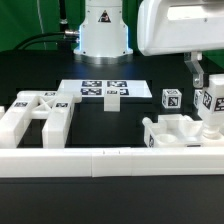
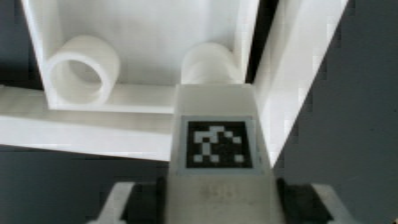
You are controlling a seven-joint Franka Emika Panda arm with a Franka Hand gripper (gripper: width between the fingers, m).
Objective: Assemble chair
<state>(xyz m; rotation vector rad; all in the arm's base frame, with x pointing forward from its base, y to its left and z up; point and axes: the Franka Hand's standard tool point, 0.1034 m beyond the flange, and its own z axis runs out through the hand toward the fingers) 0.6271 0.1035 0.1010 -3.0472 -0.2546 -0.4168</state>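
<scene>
To the exterior view's right of the marker board (image 1: 100,90), the gripper (image 2: 214,202) clamps a tagged post (image 2: 217,120) over the slab piece (image 1: 178,133). The X-braced frame (image 1: 40,115) lies to that board's left.

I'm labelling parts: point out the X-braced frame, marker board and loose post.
X-braced frame (image 1: 45,105): exterior view, where its braces cross.
marker board (image 1: 101,90): exterior view, its middle.
loose post (image 1: 171,100): exterior view, its tagged face.
</scene>
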